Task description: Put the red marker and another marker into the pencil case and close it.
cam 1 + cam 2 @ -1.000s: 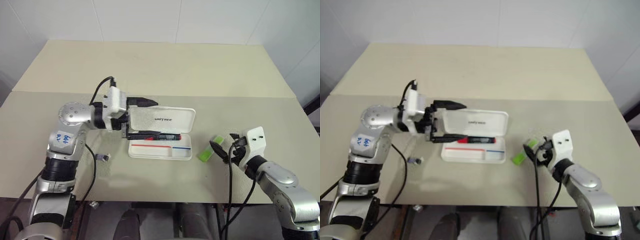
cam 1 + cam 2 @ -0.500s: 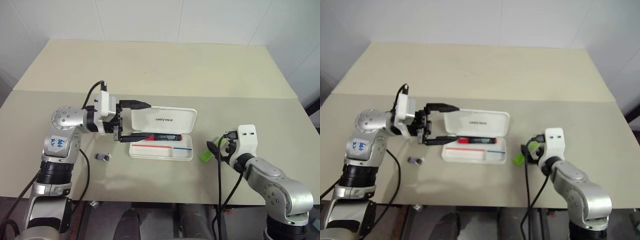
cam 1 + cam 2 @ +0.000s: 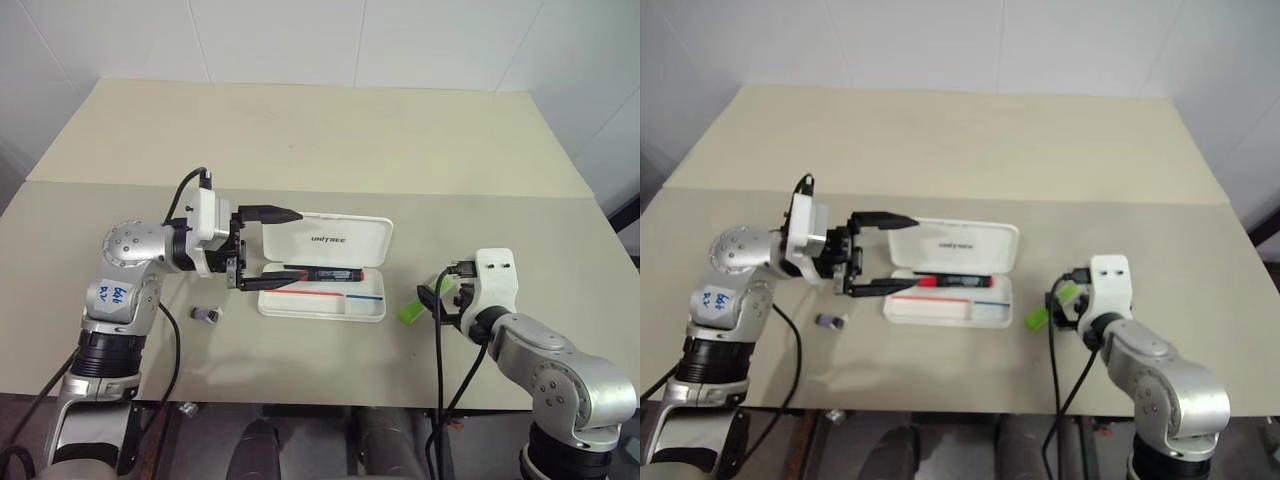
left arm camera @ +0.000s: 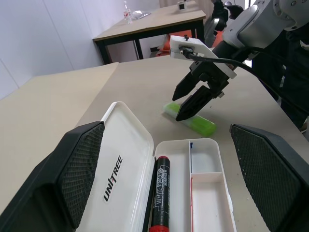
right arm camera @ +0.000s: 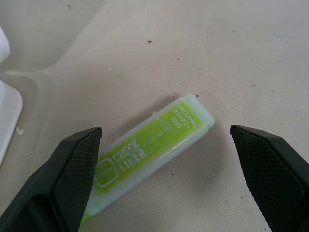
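- My right pincer (image 5: 159, 145) hangs spread wide over the green highlighter (image 5: 149, 150) on the tabletop (image 3: 320, 130).
- My left pincer (image 3: 270, 247) gapes beside the open pencil case (image 3: 325, 295) holding the red marker (image 3: 325, 272).

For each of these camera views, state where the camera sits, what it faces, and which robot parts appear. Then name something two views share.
Head views: above, looking down at the table; both arms show.
Left wrist view: along the open left gripper at the pencil case, the red marker inside it, and the right gripper.
Right wrist view: between the open right gripper's fingers, down at the green highlighter.
Shared: the highlighter.
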